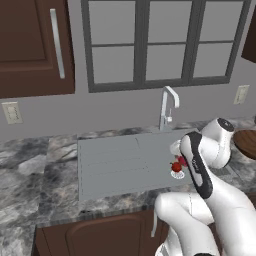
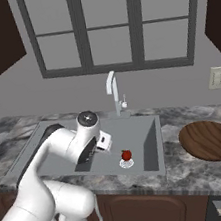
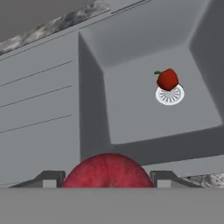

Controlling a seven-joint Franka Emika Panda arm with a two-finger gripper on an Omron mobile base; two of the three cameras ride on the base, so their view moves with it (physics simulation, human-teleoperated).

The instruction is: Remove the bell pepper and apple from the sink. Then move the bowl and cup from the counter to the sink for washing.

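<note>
Apple (image 3: 108, 171) seemingly in gripper (image 3: 107, 178)

A big window (image 1: 165, 42) with dark bars fills the top middle of the frame, a dark brown cupboard (image 1: 35, 45) with a long silver handle (image 1: 57, 42) hangs at the upper left, and a pale wall plug (image 1: 12, 112) sits below it.
</note>
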